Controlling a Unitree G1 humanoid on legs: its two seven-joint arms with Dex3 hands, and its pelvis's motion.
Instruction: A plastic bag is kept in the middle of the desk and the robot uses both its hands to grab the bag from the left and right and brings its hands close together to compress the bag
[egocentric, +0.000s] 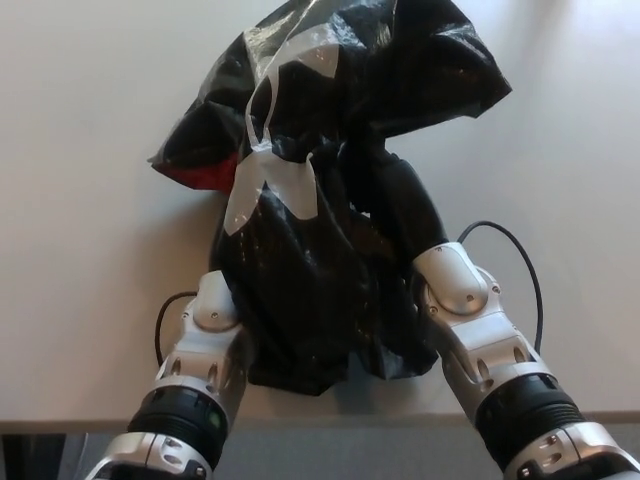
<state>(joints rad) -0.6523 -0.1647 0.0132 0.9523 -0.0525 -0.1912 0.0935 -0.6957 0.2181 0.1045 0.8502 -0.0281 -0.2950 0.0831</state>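
Pale desk (90, 300), matte and plain, fills the head view; its near edge runs along the bottom of the picture.

Bag (330, 190): black glossy plastic with white printed patches and a red area at its left corner. It sits mid-desk, bunched and crumpled, rising tall between the two arms, and its lower folds hang toward the near edge.

Left hand (222, 262): almost wholly buried under the bag's left side. Only the silver wrist shows clearly, so whether its fingers are clamped or apart cannot be told.

Right hand (408, 205): black, pressed against the bag's right side with plastic draped over it. Its finger state cannot be told either.

Cable (520, 262): thin, black, looping beside the right wrist over the desk.
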